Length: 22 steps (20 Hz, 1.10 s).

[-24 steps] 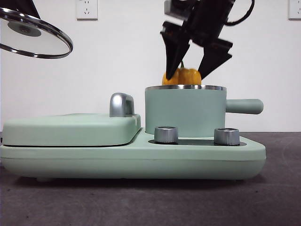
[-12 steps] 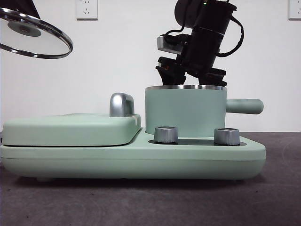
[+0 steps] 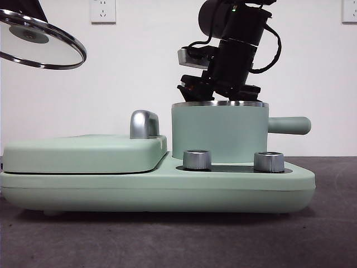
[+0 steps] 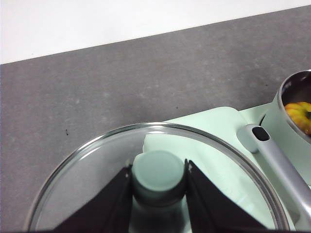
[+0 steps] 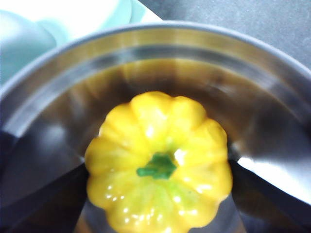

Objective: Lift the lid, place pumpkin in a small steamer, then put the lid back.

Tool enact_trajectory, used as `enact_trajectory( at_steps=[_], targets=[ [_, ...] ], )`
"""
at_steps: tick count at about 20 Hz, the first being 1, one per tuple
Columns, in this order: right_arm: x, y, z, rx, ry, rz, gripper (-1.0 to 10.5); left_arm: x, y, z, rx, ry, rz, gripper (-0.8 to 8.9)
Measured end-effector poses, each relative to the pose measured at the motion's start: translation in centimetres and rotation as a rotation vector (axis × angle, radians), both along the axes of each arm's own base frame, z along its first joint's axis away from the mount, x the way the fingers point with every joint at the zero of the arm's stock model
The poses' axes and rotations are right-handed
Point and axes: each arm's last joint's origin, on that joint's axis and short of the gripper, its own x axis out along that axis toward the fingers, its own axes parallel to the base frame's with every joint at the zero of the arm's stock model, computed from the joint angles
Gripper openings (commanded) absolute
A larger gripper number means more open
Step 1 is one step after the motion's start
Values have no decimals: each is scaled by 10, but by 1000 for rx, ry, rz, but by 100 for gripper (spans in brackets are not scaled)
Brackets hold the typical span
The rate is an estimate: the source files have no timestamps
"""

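Observation:
My left gripper (image 4: 158, 170) is shut on the mint-green knob (image 4: 158, 174) of the glass lid (image 4: 87, 174). It holds the lid (image 3: 42, 42) tilted, high at the far left of the front view. My right gripper (image 3: 220, 89) reaches down into the small steamer (image 3: 220, 131), its jaws hidden below the steel rim. In the right wrist view the jaws press both sides of the yellow pumpkin (image 5: 158, 160), stem up, inside the steel pot wall (image 5: 160, 53). The pumpkin also shows in the left wrist view (image 4: 299, 114), inside the pot (image 4: 291, 92).
The pot stands on a wide mint-green griddle unit (image 3: 156, 187) with a flat hinged cover (image 3: 83, 153) and a chrome handle (image 3: 144, 124). Two steel knobs (image 3: 197, 159) (image 3: 269, 161) sit in front of the pot. The pot's side handle (image 3: 290, 125) points right.
My right gripper has come down with the pumpkin from above the rim into the pot, so the pumpkin no longer shows in the front view. The lid has stayed in place.

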Motion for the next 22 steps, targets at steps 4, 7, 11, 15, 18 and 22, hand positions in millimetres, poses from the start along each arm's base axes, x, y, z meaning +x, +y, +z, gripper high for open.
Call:
enact_trajectory(
  at_steps=[4,7,11,15,18,22],
  targets=[
    [0,0,3,1,-4,3,458,0,0,0,0,0,0,15],
    [2,3,19,15,-25,8,475,0,0,0,-1,1,0,15],
    [1,3,49,21,-37,8,492,0,0,0,-4,1,2,16],
    [-10,-4,74,6,-6,4,384,0,0,0,-3,3,1,15],
    [-27,-17,95,12,-13,-8,377,0,-1,-1,-20,11,-20,16],
    [-56,-44,108,71,-115,-35,377,-1,-3,-1,-50,23,-48,15]
  ],
)
